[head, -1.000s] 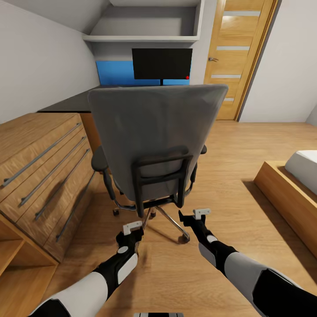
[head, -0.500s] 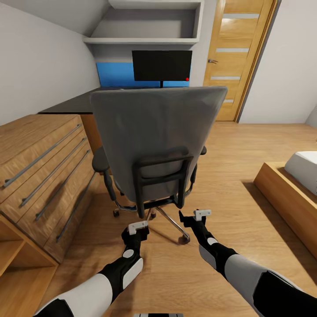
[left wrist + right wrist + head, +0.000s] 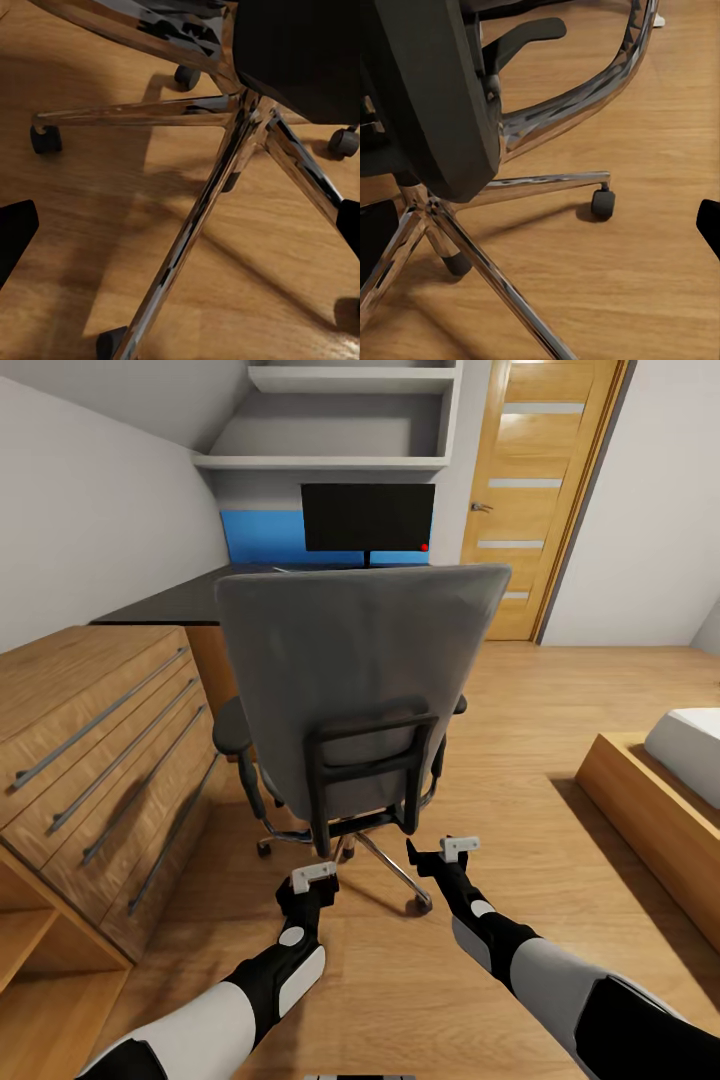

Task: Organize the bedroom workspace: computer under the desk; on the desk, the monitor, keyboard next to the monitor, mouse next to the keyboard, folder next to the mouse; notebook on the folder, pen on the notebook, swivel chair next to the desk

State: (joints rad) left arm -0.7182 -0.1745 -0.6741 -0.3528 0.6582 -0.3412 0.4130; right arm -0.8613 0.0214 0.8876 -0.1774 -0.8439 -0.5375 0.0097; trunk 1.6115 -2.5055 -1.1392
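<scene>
1. Head view: the glossy black L-shaped desk (image 3: pixel 175 602) and wide black monitor (image 3: pixel 368 517) sit lower in frame than a second ago; the camera moved.
2. Grey high-backed swivel chair (image 3: pixel 355 690) stands between robot and desk.
3. Left gripper (image 3: pixel 312 877) has swung inward; right gripper (image 3: pixel 457 847) hovers; whether either is open or clenched, I cannot tell.

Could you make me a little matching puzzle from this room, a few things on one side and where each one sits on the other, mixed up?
Things:
1. monitor
2. swivel chair
3. oak door
4. oak drawer cabinet

Places:
A. on the floor just ahead of both grippers, its back turned to the camera
B. along the wall at the left of the head view
C. on the black desk, in front of a blue wall panel
D. in the far wall, to the right of the screen

Pairs: 1-C, 2-A, 3-D, 4-B
</scene>
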